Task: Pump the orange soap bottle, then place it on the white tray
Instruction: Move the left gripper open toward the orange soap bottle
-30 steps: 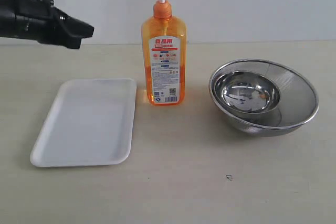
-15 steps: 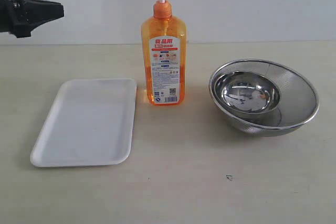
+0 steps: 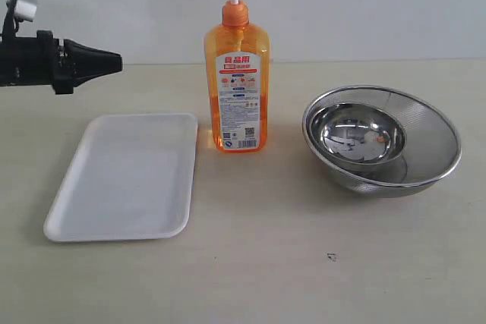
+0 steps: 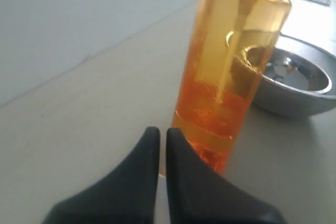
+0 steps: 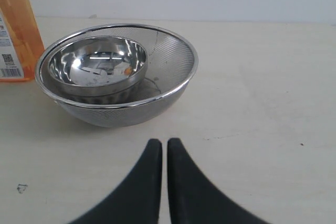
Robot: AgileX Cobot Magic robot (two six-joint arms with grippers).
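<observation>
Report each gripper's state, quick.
Left gripper: shut, empty, apart from the orange soap bottle.
Right gripper: shut, empty.

Beige table bears white tray, orange soap bottle, steel bowl.

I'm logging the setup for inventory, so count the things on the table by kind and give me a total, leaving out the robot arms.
orange soap bottle: 1
white tray: 1
steel bowls: 2, the small bowl sitting inside the larger mesh bowl
Total: 4
</observation>
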